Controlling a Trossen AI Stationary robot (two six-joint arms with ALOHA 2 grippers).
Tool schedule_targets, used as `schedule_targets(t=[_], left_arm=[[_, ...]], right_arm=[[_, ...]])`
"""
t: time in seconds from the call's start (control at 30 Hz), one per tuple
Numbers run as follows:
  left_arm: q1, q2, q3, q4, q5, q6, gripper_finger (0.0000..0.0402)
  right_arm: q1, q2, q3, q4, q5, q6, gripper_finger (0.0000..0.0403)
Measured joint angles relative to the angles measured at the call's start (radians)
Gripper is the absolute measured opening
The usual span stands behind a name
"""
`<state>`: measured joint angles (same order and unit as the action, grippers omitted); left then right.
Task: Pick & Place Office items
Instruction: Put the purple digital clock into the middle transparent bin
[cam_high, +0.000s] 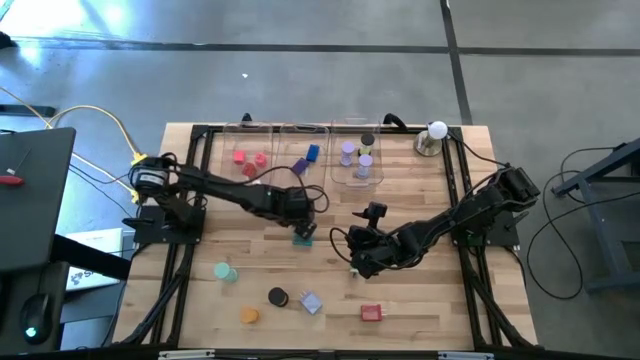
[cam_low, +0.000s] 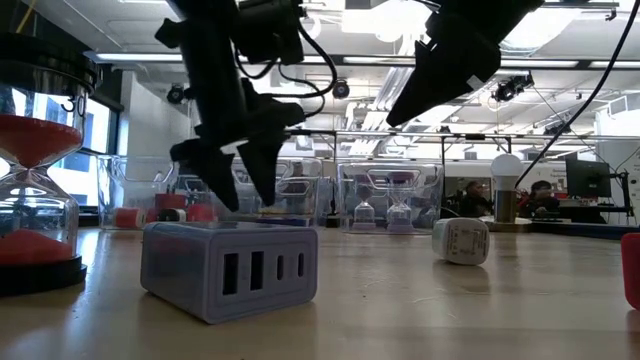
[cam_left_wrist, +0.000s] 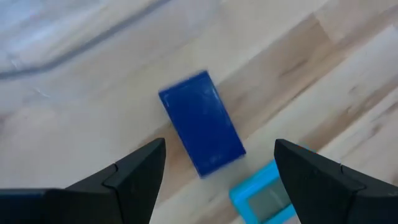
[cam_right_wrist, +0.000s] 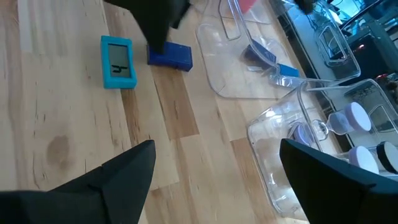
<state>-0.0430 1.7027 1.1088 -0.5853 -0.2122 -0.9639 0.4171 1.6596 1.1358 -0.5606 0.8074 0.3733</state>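
My left gripper is open and points down over a dark blue block that lies flat on the table. Its fingers stand on either side of the block's near end and touch nothing. A teal timer lies right beside the block. In the high view my left gripper hides the block, and only the teal timer shows. My right gripper is open and empty at mid-table, above a small white cube.
Three clear trays along the far edge hold red, blue and purple pieces. A white ball on a metal base stands at the far right. A teal hourglass, a black hourglass, an orange piece, a lavender block and a red block lie near the front.
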Motion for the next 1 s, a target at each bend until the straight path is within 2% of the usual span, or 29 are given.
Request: schedule_targets(t=[0.17, 0.47, 0.73, 1.0], left_arm=[[0.008, 0.000, 0.000, 0.016, -0.015, -0.010, 0.0293], [-0.014, 0.000, 0.000, 0.019, -0.112, -0.010, 0.0293], [-0.028, 0.012, 0.000, 0.041, -0.134, -0.037, 0.0293], [-0.028, 0.085, 0.000, 0.067, -0.133, -0.033, 0.0293]], right_arm=[[0.000, 0.000, 0.000, 0.000, 0.000, 0.000, 0.0333], [0.000, 0.000, 0.000, 0.000, -0.015, 0.000, 0.0333], [0.000, 0.000, 0.000, 0.000, -0.030, -0.003, 0.0333], [0.009, 0.000, 0.000, -0.003, -0.030, -0.003, 0.0333]])
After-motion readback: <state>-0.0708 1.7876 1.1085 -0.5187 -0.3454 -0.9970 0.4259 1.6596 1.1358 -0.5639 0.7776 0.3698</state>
